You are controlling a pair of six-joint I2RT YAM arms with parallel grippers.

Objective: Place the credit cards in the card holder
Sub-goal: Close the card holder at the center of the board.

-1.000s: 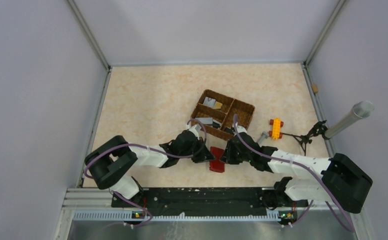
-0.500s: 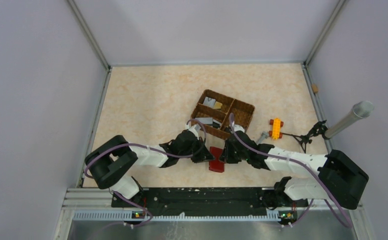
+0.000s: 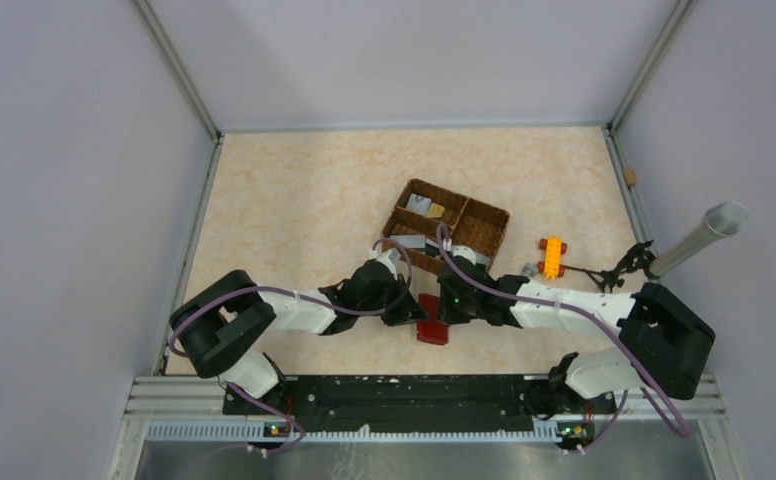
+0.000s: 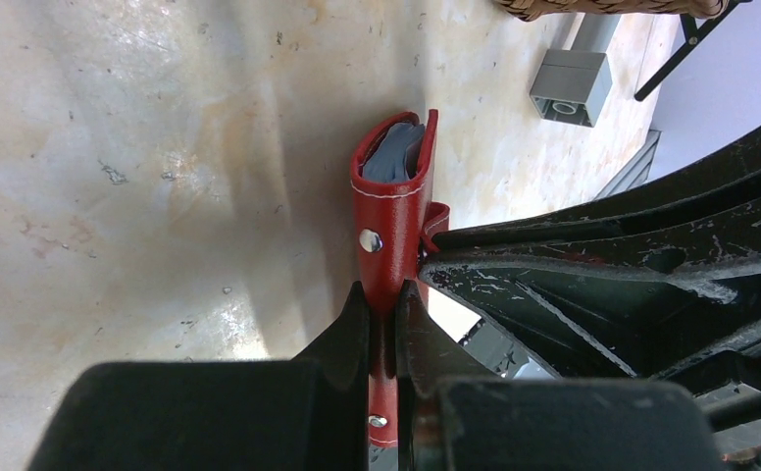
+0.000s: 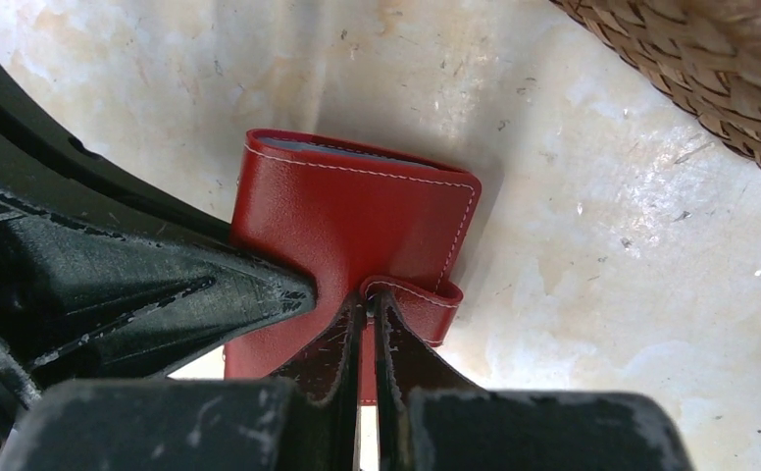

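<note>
The dark red card holder (image 3: 431, 322) lies folded on the table between both grippers. My left gripper (image 3: 410, 309) is shut on one flap of the card holder (image 4: 392, 201); a grey card edge (image 4: 397, 155) shows inside the fold. My right gripper (image 3: 446, 308) is shut on the snap tab (image 5: 419, 299) of the card holder (image 5: 352, 211). My left gripper (image 4: 384, 304) and right gripper (image 5: 368, 306) are nearly touching. Several credit cards (image 3: 419, 205) lie in the wicker basket (image 3: 487, 229), one more card (image 3: 411, 241) in its near compartment.
The brown divided basket (image 5: 710, 69) stands just behind the grippers. A small grey block (image 4: 571, 85) and an orange-yellow toy car lie to the right. A black tripod (image 3: 624, 268) carries a grey cylinder (image 3: 709, 230) by the right wall.
My right arm has shifted a little left, its gripper staying at the card holder. The holder has shifted slightly left. The left arm has stayed still.
</note>
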